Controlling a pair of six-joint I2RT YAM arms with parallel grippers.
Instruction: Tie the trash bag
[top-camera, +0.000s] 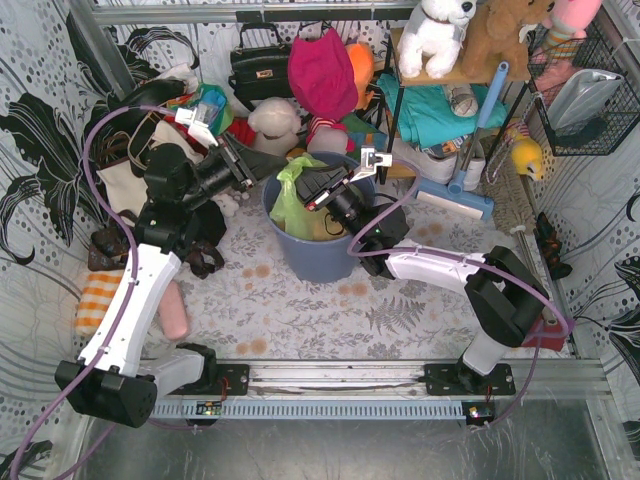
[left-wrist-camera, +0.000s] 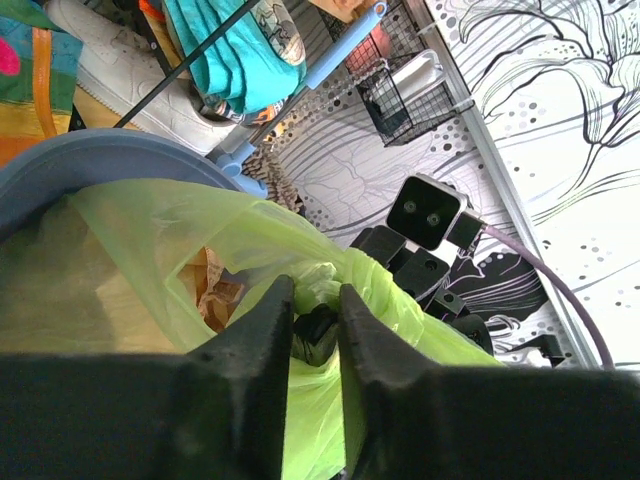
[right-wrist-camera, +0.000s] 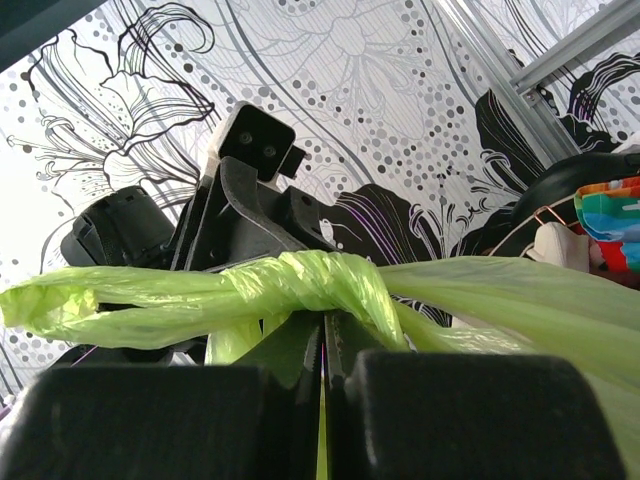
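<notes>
Tightening is judged in hand: the trash bag (top-camera: 293, 203) is clamped by left gripper (left-wrist-camera: 315, 297) and right gripper (right-wrist-camera: 322, 338), so opposed pulling is needed.

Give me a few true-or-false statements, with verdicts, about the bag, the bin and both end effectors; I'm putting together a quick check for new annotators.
1. The trash bag sits inside the blue-grey bin. True.
2. The bag is opaque black. False: it is translucent light green, with tan paper showing through.
3. The right end effector is shut on the bag's film. True.
4. The left end effector hangs open, clear of the bag. False: its fingers pinch green film.
5. The bin lies tipped on its side. False: it stands upright.
</notes>
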